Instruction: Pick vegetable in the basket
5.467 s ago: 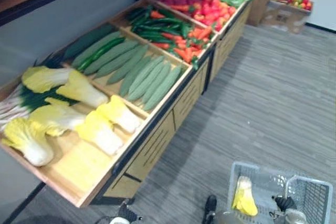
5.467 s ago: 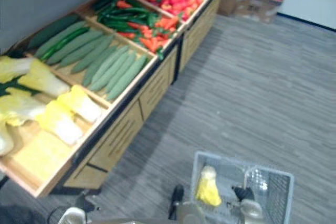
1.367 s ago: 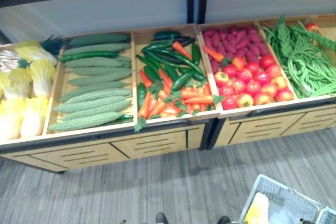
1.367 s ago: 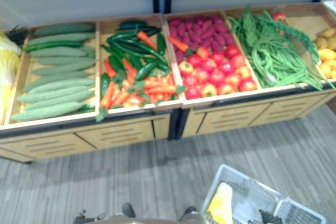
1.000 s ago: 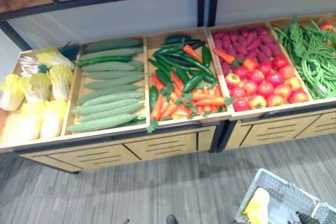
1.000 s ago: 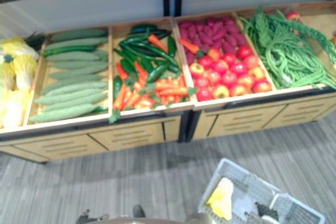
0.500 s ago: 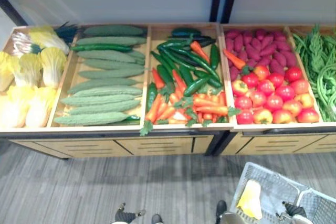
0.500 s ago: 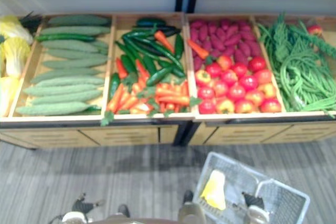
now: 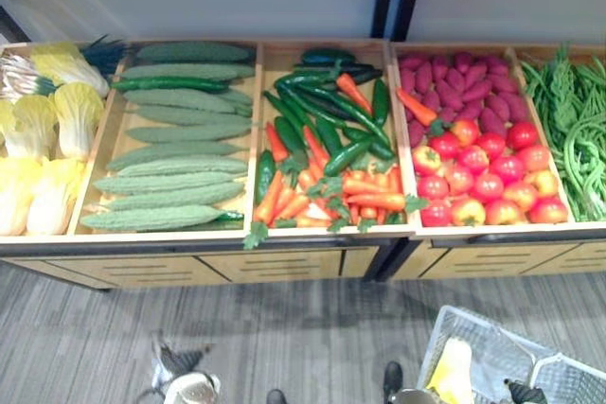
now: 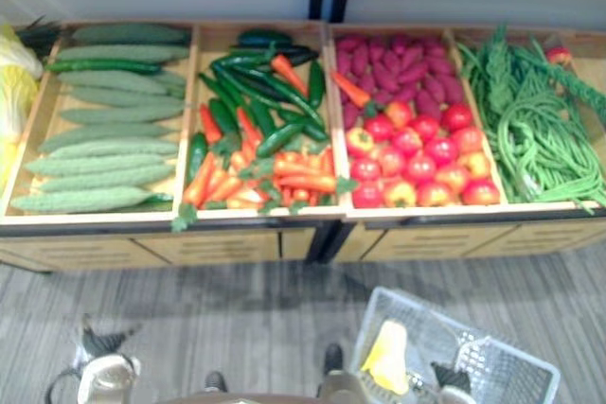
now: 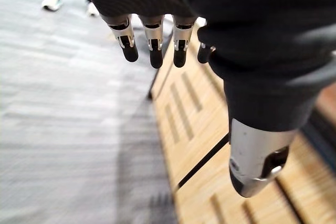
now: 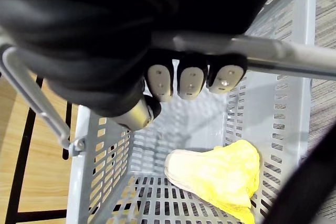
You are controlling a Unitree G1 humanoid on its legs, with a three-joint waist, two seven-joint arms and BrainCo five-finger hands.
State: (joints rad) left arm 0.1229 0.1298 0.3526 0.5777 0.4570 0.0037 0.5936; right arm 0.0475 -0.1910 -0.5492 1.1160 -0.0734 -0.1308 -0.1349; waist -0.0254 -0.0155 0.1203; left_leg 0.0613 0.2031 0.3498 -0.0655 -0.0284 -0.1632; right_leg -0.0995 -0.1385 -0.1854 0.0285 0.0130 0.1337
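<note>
My two head eyes look steeply down, sharing the vegetable stand [image 9: 284, 264] and grey basket [image 10: 511, 361]. Each wrist camera peers closely past my fingers [image 11: 156, 51]: left over floor [image 11: 63, 129], right into the basket.

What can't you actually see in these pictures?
Basket: near part cut off by the eye views' bottom edge.
Right hand, shut on the handle: palm hidden under its dark cover, wrist view.
Stall cabbages: cut by left eye view's left edge.
Beans: cut by its right edge.
</note>
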